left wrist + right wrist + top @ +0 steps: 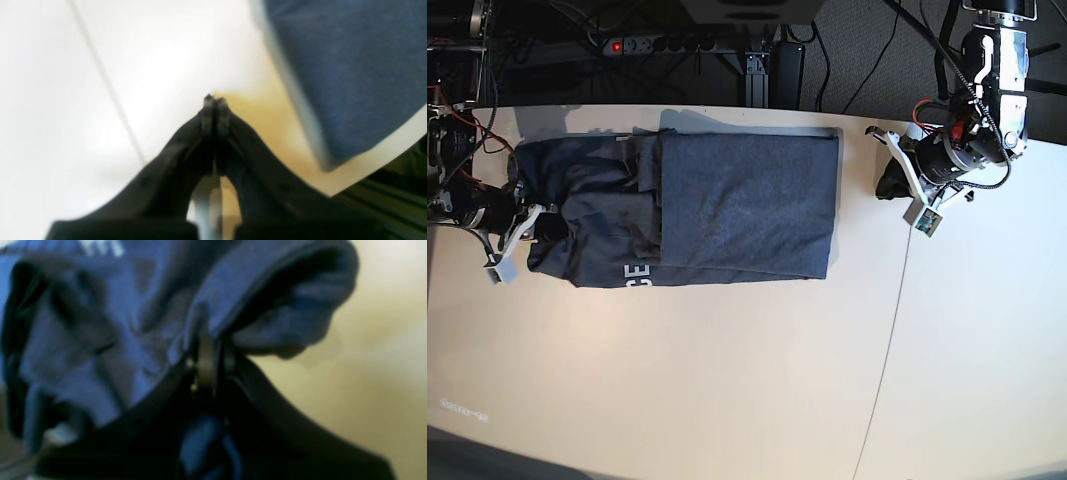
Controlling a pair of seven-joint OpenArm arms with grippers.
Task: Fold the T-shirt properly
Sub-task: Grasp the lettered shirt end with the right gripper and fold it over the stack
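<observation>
The slate-blue T-shirt (727, 205) lies partly folded on the pale table (727, 380), one smooth panel laid over the middle and white lettering (637, 273) showing at its near edge. My right gripper (545, 226) is at the shirt's left end, shut on a bunched fold of the T-shirt (133, 323); in the right wrist view the fabric wraps over the right gripper (208, 350). My left gripper (889, 180) hovers just past the shirt's right edge, shut and holding nothing. In the left wrist view the left gripper (215, 100) is over bare table, with the T-shirt (350, 76) at the upper right.
A seam (895, 300) runs front to back across the table, right of the shirt. Behind the table's far edge are a power strip (642, 45) and loose cables. The table's edge and a dark frame (393, 193) show at the left wrist view's lower right.
</observation>
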